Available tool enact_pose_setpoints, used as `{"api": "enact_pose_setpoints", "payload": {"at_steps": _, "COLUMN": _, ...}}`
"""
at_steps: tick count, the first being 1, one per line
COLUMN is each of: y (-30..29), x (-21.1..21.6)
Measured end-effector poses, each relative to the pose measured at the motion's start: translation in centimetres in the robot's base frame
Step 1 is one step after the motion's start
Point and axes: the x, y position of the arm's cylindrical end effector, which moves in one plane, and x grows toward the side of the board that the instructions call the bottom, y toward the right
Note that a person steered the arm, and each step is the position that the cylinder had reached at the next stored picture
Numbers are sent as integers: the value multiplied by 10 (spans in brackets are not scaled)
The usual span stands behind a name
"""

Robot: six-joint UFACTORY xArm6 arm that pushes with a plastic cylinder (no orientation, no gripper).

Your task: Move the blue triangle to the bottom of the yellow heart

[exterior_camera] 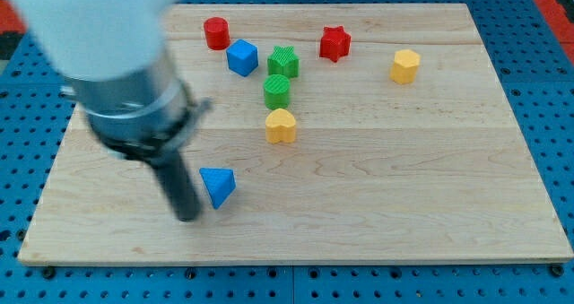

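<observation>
The blue triangle [218, 186] lies at the lower left of the wooden board [404, 178]. The yellow heart [281, 125] sits up and to the right of it, near the board's middle. My tip [187, 216] rests on the board just left of and slightly below the blue triangle, very close to its left edge; I cannot tell whether it touches. The rod and the blurred arm body rise from it toward the view's upper left.
A green round block [277, 91] sits just above the yellow heart, and a green star [283, 62] above that. A blue cube [241, 57], a red cylinder [216, 32], a red star [334, 43] and a yellow hexagon [405, 66] lie along the top.
</observation>
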Motion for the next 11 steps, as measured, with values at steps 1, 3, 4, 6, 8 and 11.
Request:
{"api": "enact_pose_setpoints", "payload": {"at_steps": 1, "y": 28, "x": -29}}
{"api": "enact_pose_setpoints", "payload": {"at_steps": 3, "y": -39, "x": -35}}
{"api": "enact_pose_setpoints", "payload": {"at_steps": 4, "y": -57, "x": -34}}
{"api": "enact_pose_setpoints", "payload": {"at_steps": 6, "y": -60, "x": -39}}
{"api": "enact_pose_setpoints", "payload": {"at_steps": 8, "y": -48, "x": -67}}
{"api": "enact_pose_setpoints", "payload": {"at_steps": 11, "y": 67, "x": -57}}
